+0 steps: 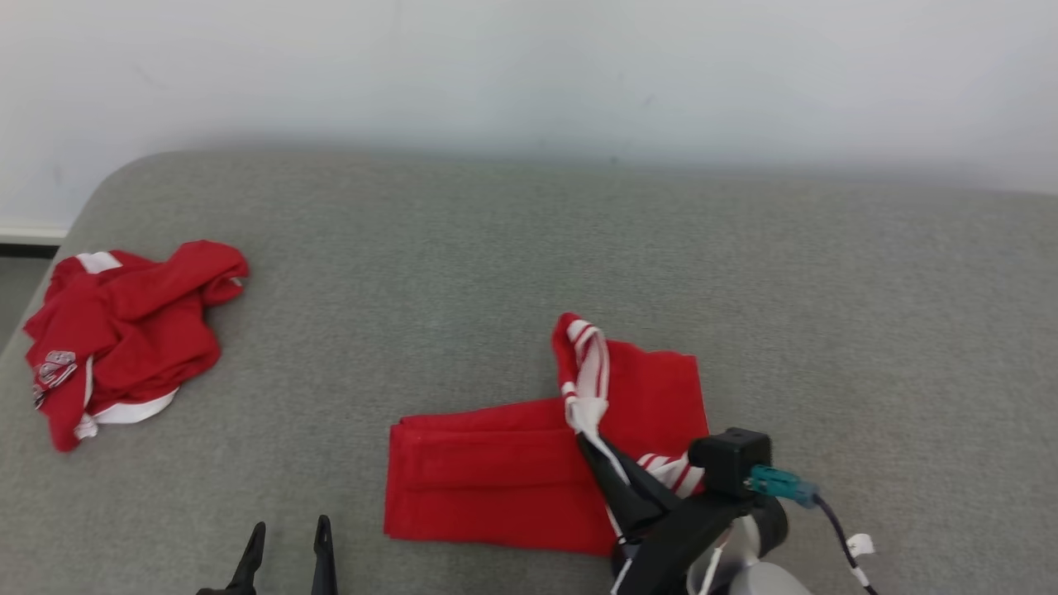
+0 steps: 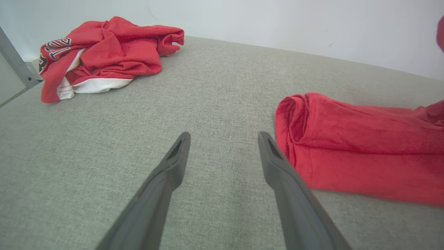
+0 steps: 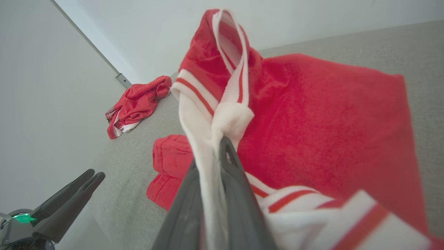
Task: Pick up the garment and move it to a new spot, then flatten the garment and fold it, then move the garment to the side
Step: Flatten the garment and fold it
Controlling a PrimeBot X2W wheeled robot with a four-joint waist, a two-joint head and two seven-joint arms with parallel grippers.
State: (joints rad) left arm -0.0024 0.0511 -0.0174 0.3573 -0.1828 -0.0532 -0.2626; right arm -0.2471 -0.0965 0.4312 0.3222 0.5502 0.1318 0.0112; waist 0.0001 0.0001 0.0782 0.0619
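A red garment (image 1: 496,479) with white striped trim lies partly folded on the grey surface, centre front. My right gripper (image 1: 588,440) is shut on its white trimmed edge (image 3: 222,125), holding that edge lifted above the rest of the cloth (image 3: 312,121). My left gripper (image 1: 287,537) stands open at the lower left, just left of the garment's folded end (image 2: 295,114), with nothing between its fingers (image 2: 177,152).
A second red garment (image 1: 124,339) with white trim and lettering lies crumpled at the far left of the grey padded surface (image 1: 529,248), near its rounded corner. A white wall runs behind the surface.
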